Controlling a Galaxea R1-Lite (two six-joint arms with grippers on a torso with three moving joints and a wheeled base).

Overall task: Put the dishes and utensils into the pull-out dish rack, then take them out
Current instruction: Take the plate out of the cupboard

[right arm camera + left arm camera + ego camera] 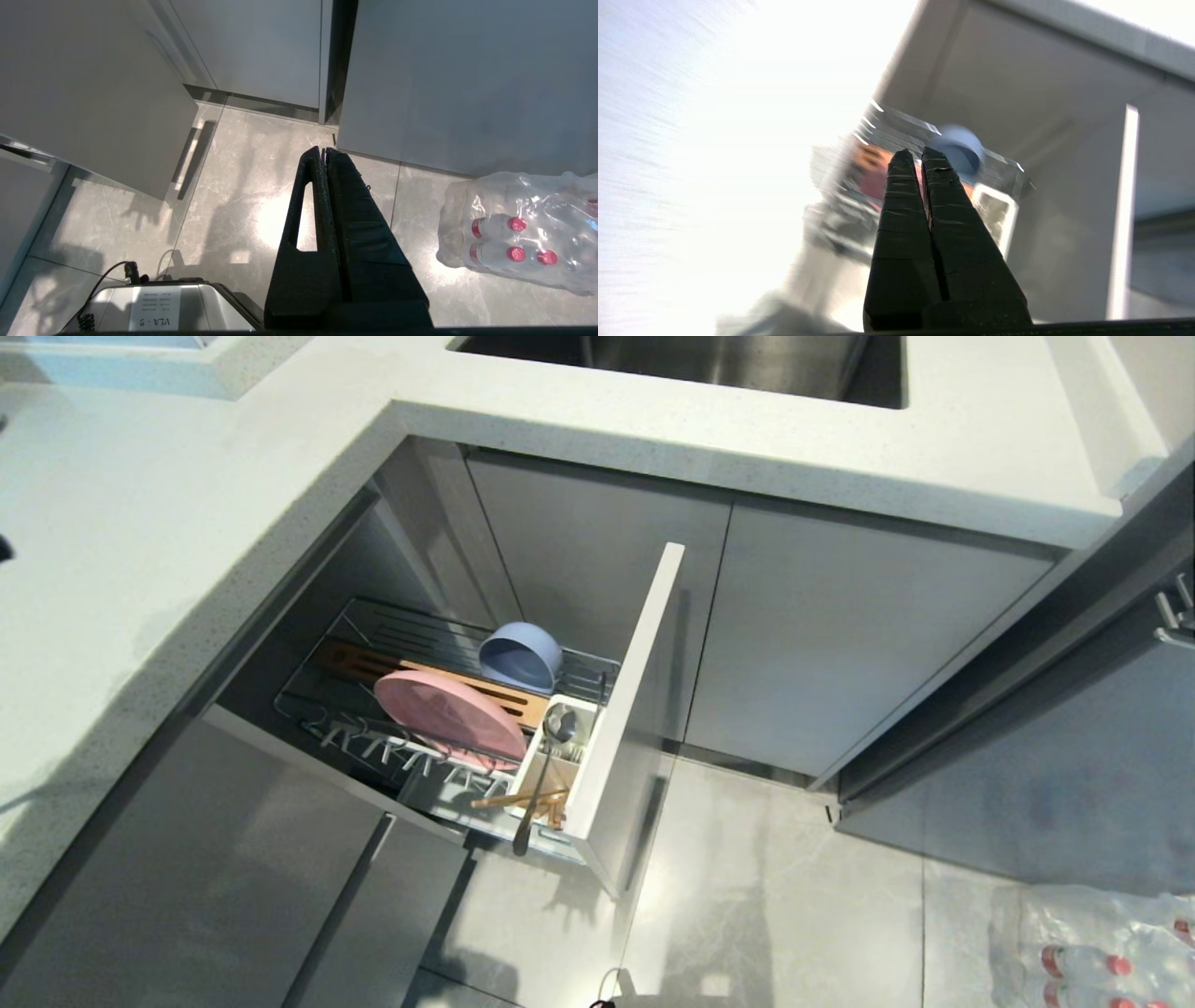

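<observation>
Chrome wire forms the basket of the pull-out dish rack [597, 709], which stands drawn out from under the speckled white stone surface [140, 541], its tall flat light-grey front panel at the right. Leaning on edge in the wire prongs is the round, flat salmon-pink plate [451, 714]. Just beyond it the smaller matte blue-grey bowl [520, 656] rests tilted on its side, hollow facing forward, against the wooden slotted insert [373, 665] that runs along the far side of the basket. At the near right corner sits the white plastic cutlery holder [560, 756]; the grey-blue spoon [544, 775] lies in it with its oval bowl at the far end and its long slim handle jutting out over the near edge, and the thin light wooden chopsticks [518, 796] lie crosswise beside that handle.

Seen from its wrist, the left pincer [916, 155] hangs above the rack, its ridged black fingers pressed together on nothing. The right pincer [322, 150] is likewise closed and empty, well above the glossy grey tiled floor [243, 196], near a shrink-wrapped pack of bottles [514, 233] with red caps.
</observation>
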